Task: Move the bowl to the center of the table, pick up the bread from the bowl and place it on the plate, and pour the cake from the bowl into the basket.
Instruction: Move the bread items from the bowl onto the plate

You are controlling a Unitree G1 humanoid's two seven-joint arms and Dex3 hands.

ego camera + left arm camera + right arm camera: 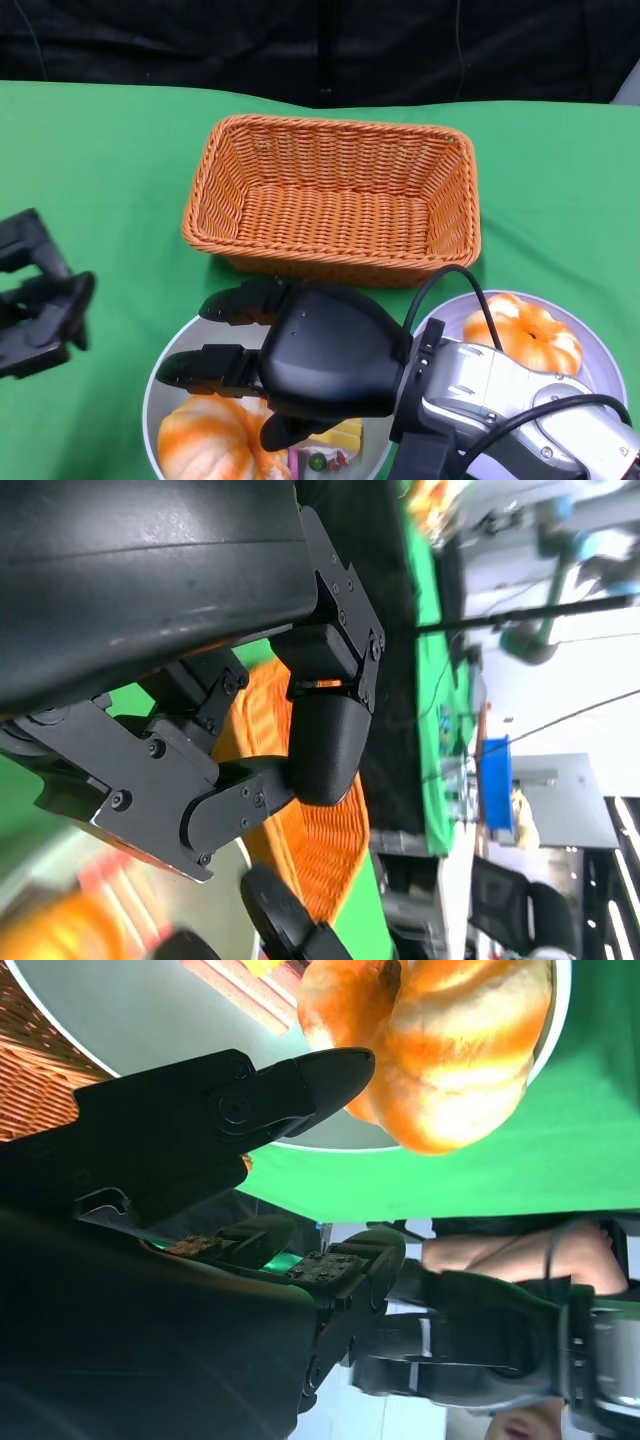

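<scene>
Head view: we see the right hand (262,360) over the bowl (160,385), fingers spread, gripping nothing.
The bowl holds bread (205,440) and cake (335,440); the left hand (40,300) hangs shut beside it, near the basket (335,195).

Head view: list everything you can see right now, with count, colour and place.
basket: one, orange wicker, centre rear of the table, nothing visible inside
bowl: one, grey, front centre, under the right robot hand
bread: two, orange and white; one in the bowl, one on the plate
cake: one slice, yellow and pink, in the bowl, partly hidden
plate: one, pale lilac, front right
tablecloth: one, green
left robot hand: black, left edge, holding nothing
right robot hand: black, over the bowl
</scene>
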